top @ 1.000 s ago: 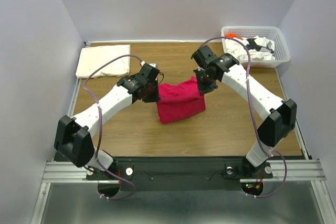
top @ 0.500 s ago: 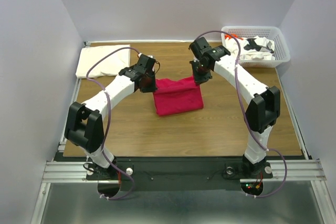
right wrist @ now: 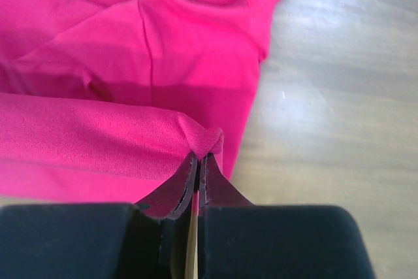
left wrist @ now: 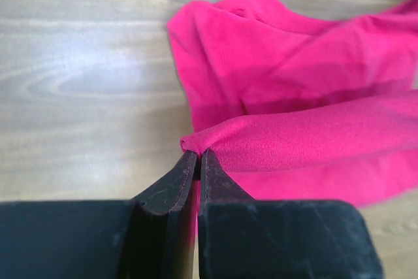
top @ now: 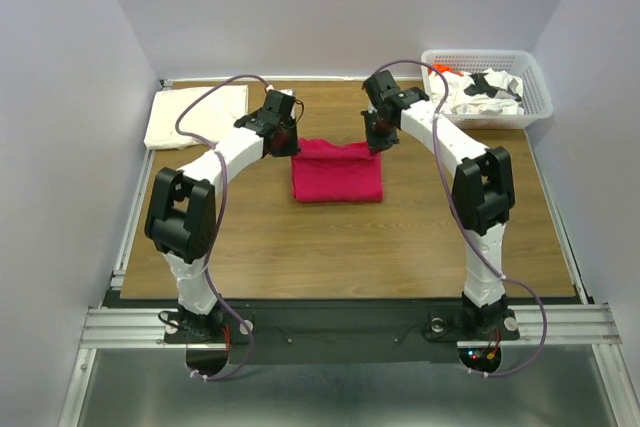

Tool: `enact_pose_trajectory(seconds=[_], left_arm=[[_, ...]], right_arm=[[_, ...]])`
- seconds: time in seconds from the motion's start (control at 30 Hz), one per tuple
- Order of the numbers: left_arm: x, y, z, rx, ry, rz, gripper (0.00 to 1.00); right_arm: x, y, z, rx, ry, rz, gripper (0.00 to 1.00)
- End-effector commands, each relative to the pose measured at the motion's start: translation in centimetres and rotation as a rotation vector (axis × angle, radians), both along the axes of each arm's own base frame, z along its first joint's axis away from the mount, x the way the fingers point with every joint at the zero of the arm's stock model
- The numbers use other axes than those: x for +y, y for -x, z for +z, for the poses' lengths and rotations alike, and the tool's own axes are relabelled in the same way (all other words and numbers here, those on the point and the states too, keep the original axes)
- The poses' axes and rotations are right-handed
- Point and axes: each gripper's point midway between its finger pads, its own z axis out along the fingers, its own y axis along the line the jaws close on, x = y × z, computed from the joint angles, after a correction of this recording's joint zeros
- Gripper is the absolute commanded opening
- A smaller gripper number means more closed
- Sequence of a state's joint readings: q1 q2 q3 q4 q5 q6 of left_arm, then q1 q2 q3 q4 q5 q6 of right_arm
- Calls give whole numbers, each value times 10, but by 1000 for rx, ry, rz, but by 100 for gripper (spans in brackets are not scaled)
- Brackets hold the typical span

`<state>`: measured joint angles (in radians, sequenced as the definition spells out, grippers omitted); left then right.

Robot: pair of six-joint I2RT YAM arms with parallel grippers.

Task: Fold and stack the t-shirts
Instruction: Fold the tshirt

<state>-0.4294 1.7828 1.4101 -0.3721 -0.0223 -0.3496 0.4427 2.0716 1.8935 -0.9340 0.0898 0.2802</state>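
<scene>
The left end effector (left wrist: 197,155) has its two fingers pressed together on a small pinch of the red t-shirt (left wrist: 294,129), right at one corner of a folded edge. The right end effector (right wrist: 198,158) does the same at the other corner, fingers squeezed tight on the cloth. Between them the edge looks like a soft roll, lifted a little above the rest of the shirt.

The red t-shirt lies in the middle of the frame on the tabletop (top: 350,247), already a small neat block. I think a fold is being laid over. The next move would be to bring both corners down evenly, then let go without dragging the cloth. After that it probably goes onto the cream t-shirt (top: 195,115), which lies folded flat in the upper left. The other shirts (top: 480,92) wait in the white basket (top: 540,87) in the upper right.

Both arms rise from the bottom of the frame, bend at the elbow and lean in toward each other, meeting the shirt at its top edge.
</scene>
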Motion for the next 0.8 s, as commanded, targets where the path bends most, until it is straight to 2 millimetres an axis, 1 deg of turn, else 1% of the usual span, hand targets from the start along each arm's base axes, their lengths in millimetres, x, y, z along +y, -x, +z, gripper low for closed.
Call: enact_pose_trajectory(seconds=[0.0, 0.03, 0.1, 0.13, 0.17, 0.2, 0.23, 0.27, 0.33, 0.37, 0.4, 0.43, 0.47, 0.5, 0.53, 0.57, 0.63, 0.67, 0.7, 0.73, 0.77], left_arm=[[7, -31, 0, -63, -26, 2, 0], [6, -36, -13, -55, -35, -7, 0], [-1, -42, -22, -40, -28, -28, 0], [-2, -42, -31, -21, -29, -36, 0], [-4, -45, -44, 4, -37, -36, 0], [-11, -43, -51, 28, -14, -61, 0], [-12, -40, -64, 56, -16, -70, 0], [-13, -37, -70, 72, -13, -72, 0], [-17, -30, -77, 97, 3, -90, 0], [-18, -21, -84, 118, 2, -96, 0], [-20, -14, -86, 133, 7, -109, 0], [-20, -3, -91, 157, 9, -116, 0], [-24, 9, -94, 177, 9, -131, 0], [-25, 18, -97, 199, 9, -131, 0], [-21, 38, -102, 240, 8, -119, 0], [-26, 52, -102, 256, 10, -130, 0], [-30, 75, -101, 275, 29, -122, 0], [-27, 94, -96, 277, 28, -121, 0], [-27, 103, -94, 276, 26, -118, 0], [-30, 111, -80, 237, 17, -123, 0], [-27, 121, -81, 246, 9, -104, 0]], right_arm=[[5, -35, -7, -87, -21, 10, 1], [5, -38, -12, -87, -20, 7, 1], [8, -43, -21, -87, -29, 9, 1], [8, -44, -33, -66, -22, 9, 1], [9, -44, -40, -55, -26, 9, 1], [11, -41, -48, -36, -29, 11, 1], [10, -38, -58, -12, -26, 11, 1], [11, -34, -63, 4, -33, 12, 1], [7, -17, -82, 63, -27, 2, 1], [9, -10, -80, 76, -48, 5, 1], [3, 7, -96, 128, -35, -6, 1], [6, 17, -97, 152, -65, 2, 1], [10, 25, -92, 155, -99, 10, 1], [10, 34, -92, 171, -113, -2, 1], [6, 58, -105, 223, -103, -1, 1], [7, 65, -94, 207, -119, 4, 1], [6, 86, -92, 224, -121, 6, 1], [7, 101, -84, 214, -128, 18, 1], [5, 110, -83, 220, -129, 18, 1], [6, 115, -76, 210, -141, 12, 1], [5, 119, -72, 206, -146, 8, 1]])
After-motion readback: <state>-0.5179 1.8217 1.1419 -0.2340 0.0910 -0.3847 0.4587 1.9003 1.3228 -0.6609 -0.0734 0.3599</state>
